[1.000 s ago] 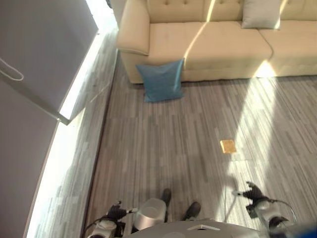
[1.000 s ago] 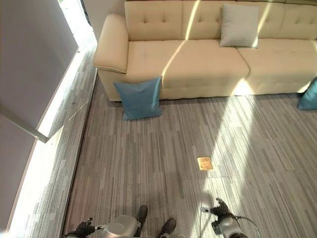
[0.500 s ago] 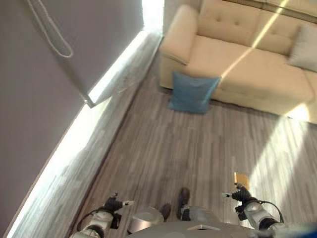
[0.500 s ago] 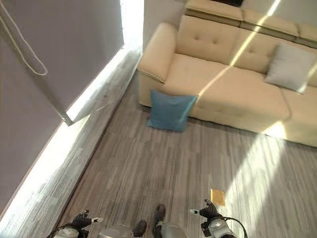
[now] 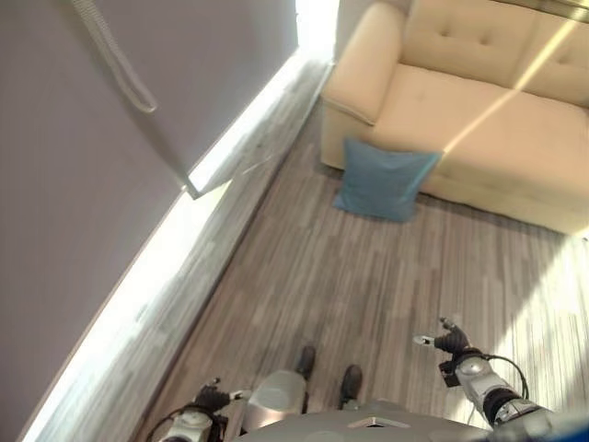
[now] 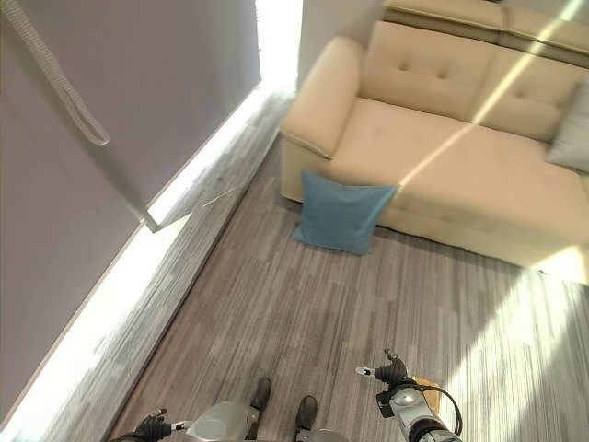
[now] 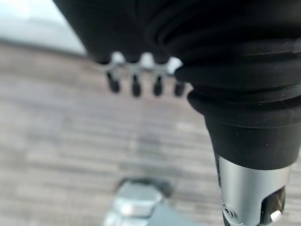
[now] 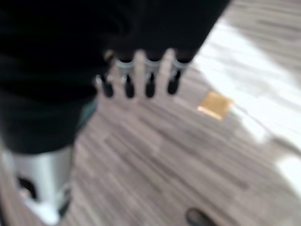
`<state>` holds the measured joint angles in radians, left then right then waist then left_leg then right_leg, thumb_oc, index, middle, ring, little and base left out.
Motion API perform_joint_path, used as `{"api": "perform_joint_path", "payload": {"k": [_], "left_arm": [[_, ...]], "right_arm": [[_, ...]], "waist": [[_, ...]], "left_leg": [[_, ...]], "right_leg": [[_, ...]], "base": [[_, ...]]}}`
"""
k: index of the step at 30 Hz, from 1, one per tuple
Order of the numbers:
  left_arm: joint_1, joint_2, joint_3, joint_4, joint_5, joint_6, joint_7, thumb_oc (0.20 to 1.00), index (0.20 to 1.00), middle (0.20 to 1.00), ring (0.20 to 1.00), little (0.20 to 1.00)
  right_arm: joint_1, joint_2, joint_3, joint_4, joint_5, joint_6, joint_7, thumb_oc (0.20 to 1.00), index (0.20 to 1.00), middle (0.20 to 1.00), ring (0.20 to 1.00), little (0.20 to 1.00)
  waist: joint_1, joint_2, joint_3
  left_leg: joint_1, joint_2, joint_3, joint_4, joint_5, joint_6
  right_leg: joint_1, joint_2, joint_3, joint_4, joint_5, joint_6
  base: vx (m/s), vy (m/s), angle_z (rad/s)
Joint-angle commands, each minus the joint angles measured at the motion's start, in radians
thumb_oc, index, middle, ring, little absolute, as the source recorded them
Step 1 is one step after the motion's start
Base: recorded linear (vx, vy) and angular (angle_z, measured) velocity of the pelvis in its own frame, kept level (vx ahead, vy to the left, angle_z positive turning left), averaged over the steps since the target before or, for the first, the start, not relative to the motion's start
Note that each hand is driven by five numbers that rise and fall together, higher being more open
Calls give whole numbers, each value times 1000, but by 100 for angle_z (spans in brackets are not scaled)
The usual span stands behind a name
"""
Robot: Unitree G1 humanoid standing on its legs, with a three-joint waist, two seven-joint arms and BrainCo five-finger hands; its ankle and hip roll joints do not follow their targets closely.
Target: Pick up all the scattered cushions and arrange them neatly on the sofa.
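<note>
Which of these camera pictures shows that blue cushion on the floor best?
The right eye view: the blue cushion shows whole, leaning against the front of the sofa. The left eye view shows the same cushion whole too, nearer the picture's upper edge. The wrist views look at floor.

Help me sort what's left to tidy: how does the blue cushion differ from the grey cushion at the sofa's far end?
The blue cushion stands on the floor, leaning against the sofa front; the grey cushion already sits up on the seat. The blue one shows whole, while the grey one is cut off at the view's edge. They differ in colour, blue against pale grey. Neither is held by a hand.
</note>
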<state>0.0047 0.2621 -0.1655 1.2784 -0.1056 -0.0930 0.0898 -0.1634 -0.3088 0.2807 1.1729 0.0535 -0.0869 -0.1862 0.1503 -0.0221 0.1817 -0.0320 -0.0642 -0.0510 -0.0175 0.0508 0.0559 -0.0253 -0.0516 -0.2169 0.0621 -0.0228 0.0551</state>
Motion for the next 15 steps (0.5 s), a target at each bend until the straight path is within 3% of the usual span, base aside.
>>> {"api": "perform_joint_path", "payload": {"k": [1, 5, 6, 7, 10, 12, 14, 15], "left_arm": [[-38, 40, 17, 18, 14, -6, -1, 1000, 1000, 1000, 1000, 1000], [-35, 42, 9, 18, 24, -7, -2, 1000, 1000, 1000, 1000, 1000], [-35, 39, 7, 20, 25, -7, -3, 1000, 1000, 1000, 1000, 1000], [-38, 32, 9, 27, 20, -11, -3, 1000, 1000, 1000, 1000, 1000], [-47, 35, 11, 33, 20, -14, 2, 1000, 1000, 1000, 1000, 1000], [-53, 38, 11, 35, 16, -19, 10, 1000, 1000, 1000, 1000, 1000], [-72, 42, 3, 22, 1, -21, 14, 1000, 1000, 1000, 1000, 1000], [-97, 45, -13, 0, -18, -25, 13, 1000, 1000, 1000, 1000, 1000]], "right_arm": [[-8, -25, 4, -14, -20, -7, -6, 1000, 1000, 1000, 1000, 1000], [-10, -25, 5, -17, -22, -5, -5, 1000, 1000, 1000, 1000, 1000], [-12, -24, 8, -16, -24, -4, -6, 1000, 1000, 1000, 1000, 1000], [-20, -23, 16, -17, -32, 4, -7, 1000, 1000, 1000, 1000, 1000], [-21, -20, 23, -18, -40, 6, -6, 1000, 1000, 1000, 1000, 1000], [0, -20, 28, -10, -40, 2, -3, 1000, 1000, 1000, 1000, 1000], [10, -23, 22, -6, -25, -5, -8, 1000, 1000, 1000, 1000, 1000], [5, -25, 25, -6, -1, -11, -15, 1000, 1000, 1000, 1000, 1000]], "waist": [[13, -32, -20], [4, -25, -19], [2, -26, -20], [-6, -24, -14], [-17, -38, -11], [-29, -51, -34], [-35, -51, -30], [-29, -70, -7]], "left_leg": [[-5, -5, -36, 83, -100, -15], [56, 6, -49, 50, -122, -12], [63, 8, -50, 44, -127, -14], [105, 23, -64, 21, -145, -22], [147, 34, -84, 2, -161, -37], [171, 71, -113, 2, -181, -67], [132, 113, -120, 89, -149, -109], [40, 115, -120, 245, -96, -121]], "right_leg": [[-57, -37, -2, 250, 9, 96], [-86, -59, -10, 173, 24, 78], [-97, -70, -14, 132, 40, 78], [-142, -88, -12, 13, 104, 94], [-148, -86, -12, -22, 127, 106], [-135, -64, 6, -14, 113, 87], [-102, -51, -29, -28, 96, 70], [-71, -49, -46, -49, 88, 51]], "base": [[142, 124, -34], [173, 6, -12], [367, -120, 9], [395, -123, -5], [373, -139, -4], [448, -199, 30], [255, -236, 108], [119, -206, 159]]}}
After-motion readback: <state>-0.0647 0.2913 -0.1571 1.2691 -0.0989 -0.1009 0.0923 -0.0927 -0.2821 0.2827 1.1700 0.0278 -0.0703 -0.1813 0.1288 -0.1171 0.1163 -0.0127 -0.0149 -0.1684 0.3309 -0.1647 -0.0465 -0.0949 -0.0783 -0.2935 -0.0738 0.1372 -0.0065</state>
